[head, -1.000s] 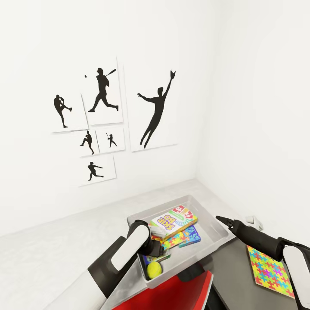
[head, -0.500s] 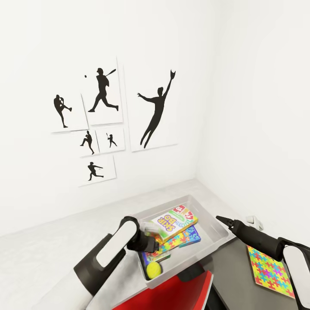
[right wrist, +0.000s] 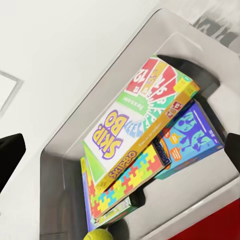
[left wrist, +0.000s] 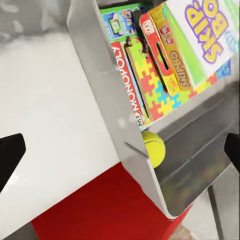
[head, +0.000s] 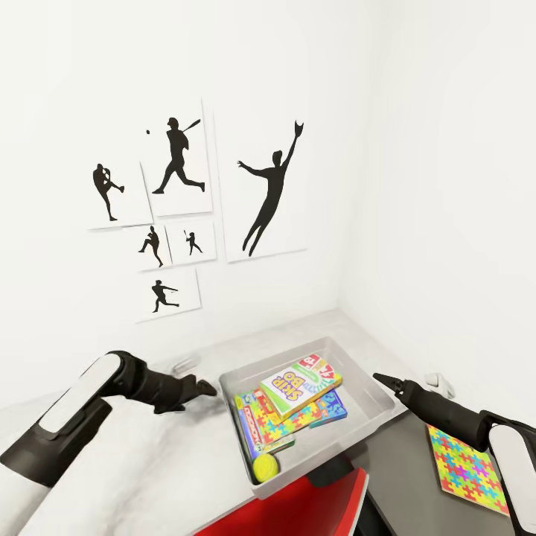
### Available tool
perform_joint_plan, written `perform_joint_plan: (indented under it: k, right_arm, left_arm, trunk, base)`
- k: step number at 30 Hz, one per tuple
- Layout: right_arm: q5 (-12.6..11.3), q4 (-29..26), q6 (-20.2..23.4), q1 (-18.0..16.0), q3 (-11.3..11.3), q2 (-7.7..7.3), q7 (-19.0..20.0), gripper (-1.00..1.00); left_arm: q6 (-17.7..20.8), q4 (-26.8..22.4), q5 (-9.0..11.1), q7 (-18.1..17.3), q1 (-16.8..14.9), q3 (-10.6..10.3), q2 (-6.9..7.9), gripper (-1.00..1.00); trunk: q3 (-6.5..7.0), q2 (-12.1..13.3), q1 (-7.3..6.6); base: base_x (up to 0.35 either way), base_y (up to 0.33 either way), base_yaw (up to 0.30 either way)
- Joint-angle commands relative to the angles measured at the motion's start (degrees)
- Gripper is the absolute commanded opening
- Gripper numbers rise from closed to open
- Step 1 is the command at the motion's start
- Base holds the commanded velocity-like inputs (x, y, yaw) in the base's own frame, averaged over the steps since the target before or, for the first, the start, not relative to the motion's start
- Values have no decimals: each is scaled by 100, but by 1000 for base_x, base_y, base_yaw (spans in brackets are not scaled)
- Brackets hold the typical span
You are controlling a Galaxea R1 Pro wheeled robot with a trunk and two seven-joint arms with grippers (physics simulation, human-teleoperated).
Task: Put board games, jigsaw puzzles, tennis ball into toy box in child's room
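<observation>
The light grey toy box (head: pixel 374 395) stands on the pale table (head: pixel 141 454). Inside it lie the Skip-Bo game (head: pixel 301 382), a blue game (head: pixel 333 408), the Monopoly game (left wrist: pixel 129 82), a jigsaw puzzle (head: pixel 299 424) and the yellow tennis ball (head: pixel 266 467). A second jigsaw puzzle (head: pixel 469 467) lies flat on a dark grey top right of the box. My left gripper (head: pixel 205 387) hovers over the table just left of the box, open and empty. My right gripper (head: pixel 381 380) hangs at the box's right rim, open and empty.
A red chair back (head: pixel 298 506) sits close in front of the box. White walls with baseball silhouette pictures (head: pixel 179 216) close off the table behind and to the right. A small white object (head: pixel 441 384) lies by the right wall.
My left arm has pulled out of the toy box and swung left over the table, uncovering the Monopoly game and jigsaw inside. The right arm has not moved.
</observation>
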Motion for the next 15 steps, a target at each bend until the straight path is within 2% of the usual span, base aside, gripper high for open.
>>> perform_joint_plan:
  k: [1, 2, 3, 6, 10, 15]
  right_arm:
    - [55, -3, 26, -7, -9, 2, 59, 100]
    - [54, -2, 26, -7, -8, 1, 59, 100]
    - [57, -3, 26, -7, -8, 5, 59, 100]
    - [57, -2, 26, -7, -8, 8, 59, 100]
    - [57, -8, 26, -7, -8, 9, 59, 100]
    - [54, -10, 26, -7, -8, 9, 66, 100]
  left_arm:
    - [0, -4, 148, -210, -6, 14, 118, 100]
    - [0, -2, 201, -498, -6, 26, 228, 100]
    - [0, 0, 244, -980, 0, 37, 404, 100]
    - [0, 30, 260, -2033, 24, 45, 758, 100]
    - [0, 208, 212, -3225, 111, 50, 970, 100]
    - [-9, 609, 201, -4205, 308, 71, 1141, 100]
  trunk:
    - [-14, -13, 4]
    - [-14, -13, 4]
    - [-14, -13, 4]
    - [-14, -13, 4]
    - [-14, -13, 4]
    - [-14, -13, 4]
  base:
    - [0, 0, 0]
    - [0, 0, 0]
    - [0, 0, 0]
    - [0, 0, 0]
    - [0, 0, 0]
    - [0, 0, 0]
